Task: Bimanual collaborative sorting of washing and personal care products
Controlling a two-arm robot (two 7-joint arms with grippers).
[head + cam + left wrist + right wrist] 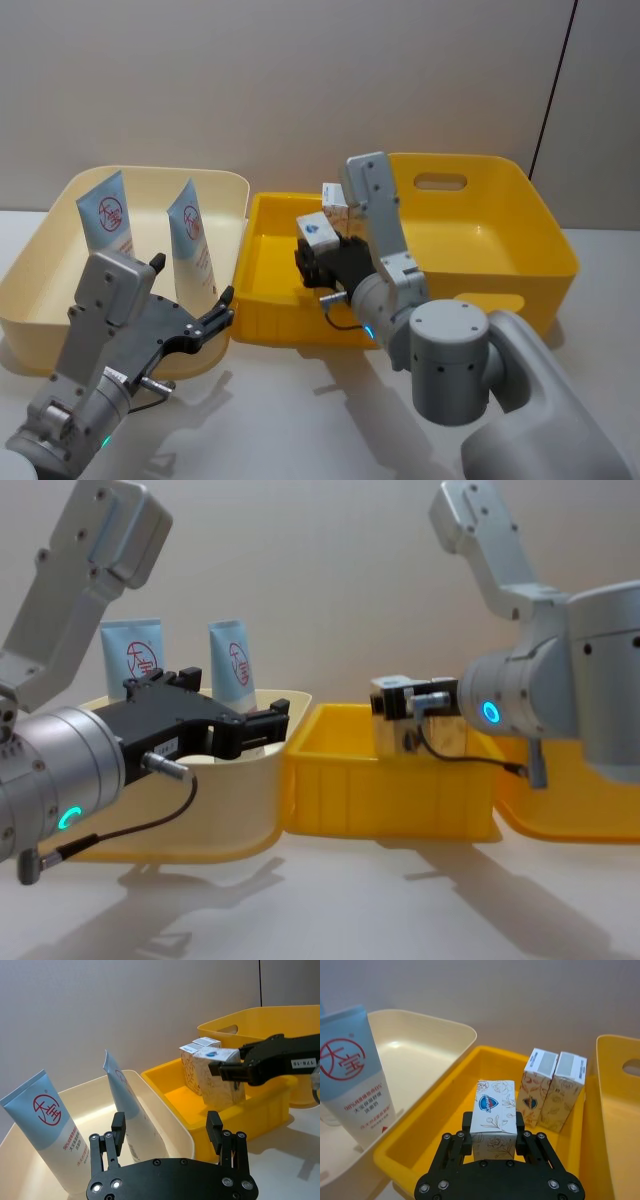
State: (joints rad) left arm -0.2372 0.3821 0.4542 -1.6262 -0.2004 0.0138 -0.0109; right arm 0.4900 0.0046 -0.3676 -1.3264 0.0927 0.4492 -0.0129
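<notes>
— What has the right gripper (493,1127) got?
— Its jaws pinch a carton (492,1105) by both sides, over the middle of the small yellow bin (265,320). The carton has a floral line print and a blue shield badge whose lettering I can't read.
— Any other cartons?
— Two more cartons (536,1087) (565,1091) stand touching at that bin's far edge. The large yellow bin (540,215) is to its right.
— And the tubes?
— Two tubes (105,213) (190,235) stand side by side in the cream bin (235,180), light blue over white. Each has a red circled logo reading 大宝, and the small print below begins "98%".
— The left gripper (190,282)?
— It hovers at the cream bin's near edge, jaws spread, holding nothing.
</notes>
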